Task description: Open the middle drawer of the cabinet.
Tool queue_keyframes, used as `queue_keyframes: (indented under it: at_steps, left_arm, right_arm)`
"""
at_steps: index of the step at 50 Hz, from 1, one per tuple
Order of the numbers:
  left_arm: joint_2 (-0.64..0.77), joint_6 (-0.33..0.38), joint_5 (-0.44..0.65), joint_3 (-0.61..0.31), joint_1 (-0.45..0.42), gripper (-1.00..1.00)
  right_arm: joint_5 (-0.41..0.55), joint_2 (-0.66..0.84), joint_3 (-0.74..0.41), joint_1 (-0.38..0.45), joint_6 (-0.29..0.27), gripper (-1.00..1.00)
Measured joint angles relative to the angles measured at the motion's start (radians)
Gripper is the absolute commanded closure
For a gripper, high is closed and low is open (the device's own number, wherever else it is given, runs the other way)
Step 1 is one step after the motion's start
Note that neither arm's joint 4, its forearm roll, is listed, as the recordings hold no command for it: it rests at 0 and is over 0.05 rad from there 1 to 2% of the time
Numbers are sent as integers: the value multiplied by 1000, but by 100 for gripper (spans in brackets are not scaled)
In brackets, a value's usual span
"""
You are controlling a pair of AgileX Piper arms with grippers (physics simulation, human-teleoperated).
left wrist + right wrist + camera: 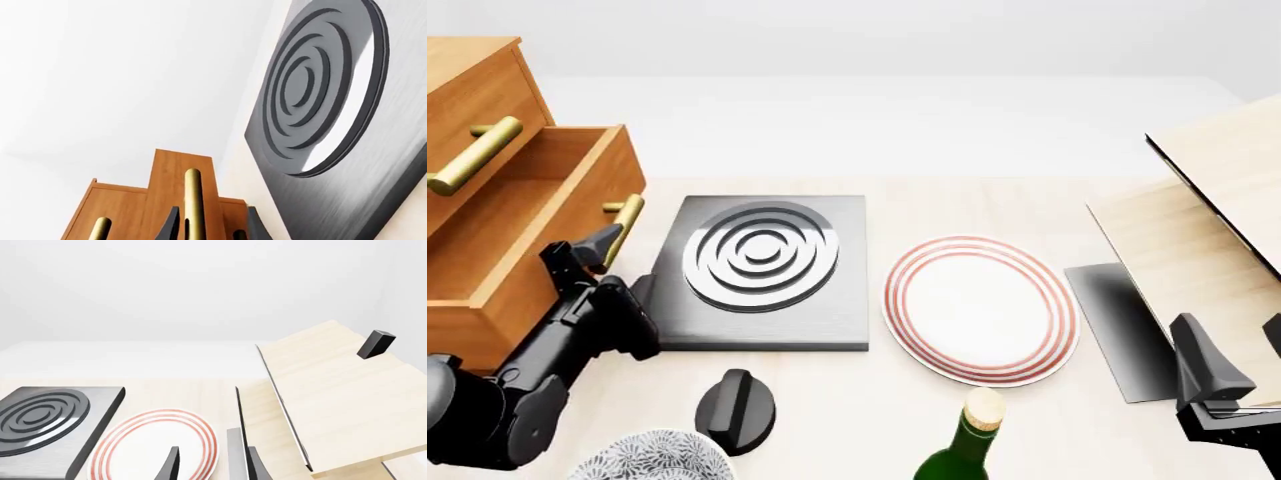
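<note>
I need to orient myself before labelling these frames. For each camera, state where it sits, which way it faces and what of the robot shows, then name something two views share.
Front view: fixed above and behind the arms, looking forward and down at the table; both arms show.
Left wrist view: behind the left gripper, facing the cabinet and its brass handles; two dark fingertips show.
Right wrist view: behind the right gripper, facing the red-ringed plate and pale boards; fingertips show.
Shared: the ringed burner plate appears in all three.
</note>
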Motion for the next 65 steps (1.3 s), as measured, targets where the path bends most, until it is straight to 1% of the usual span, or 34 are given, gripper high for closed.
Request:
queue_keyframes:
  at_steps: [27,43,52,57,65]
  left_arm:
    - [-51,-40,0,40,-45,-100]
    - [-116,-92,0,87,-86,-100]
    - [-162,-127,3,98,-122,-100]
    - [-204,-148,25,100,-146,-100]
    - [-311,-183,106,94,-183,-100]
  right_arm:
    - [0,0,0,0,0,-100]
    - [0,0,0,0,0,-100]
    - [0,0,0,0,0,-100]
    - [0,0,0,0,0,-100]
    - [0,0,0,0,0,-100]
